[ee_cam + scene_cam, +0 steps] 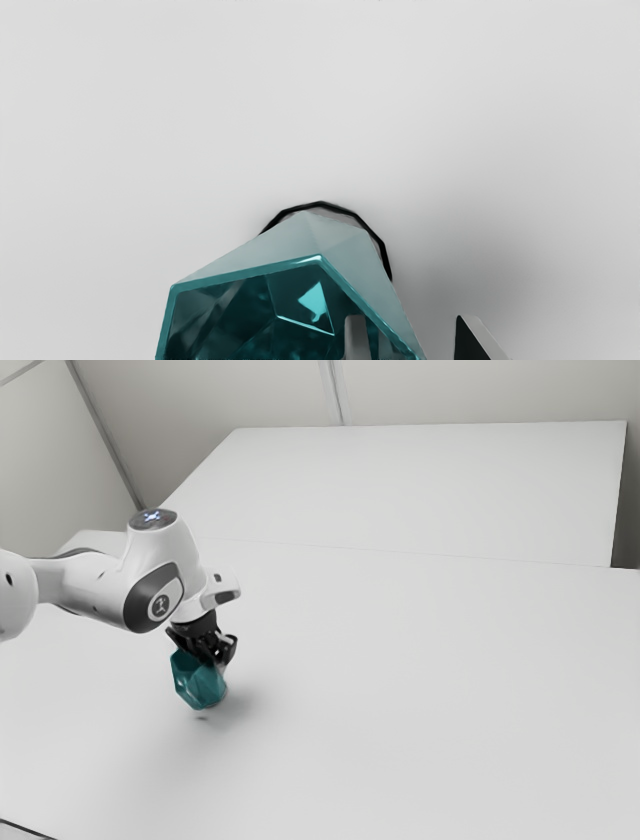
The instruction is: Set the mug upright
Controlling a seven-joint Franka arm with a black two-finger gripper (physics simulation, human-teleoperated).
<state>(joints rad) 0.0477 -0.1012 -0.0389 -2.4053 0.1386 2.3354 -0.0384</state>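
Observation:
The teal faceted mug (198, 682) is below the black gripper (212, 647) in the exterior view, its body leaning; the fingertips are hard to make out there. In the wrist view the mug (345, 237) turns its angular mouth toward the camera, with a dark-edged round base beyond. The gripper (410, 320) stands open across the mug's wall: one finger reaches inside the mouth, the other is outside with a gap between it and the wall. How the base meets the table cannot be told.
A white table (420, 690) spreads around the mug, and another white surface (420, 485) lies behind it, before pale walls. A soft shadow falls on the table beside the mug.

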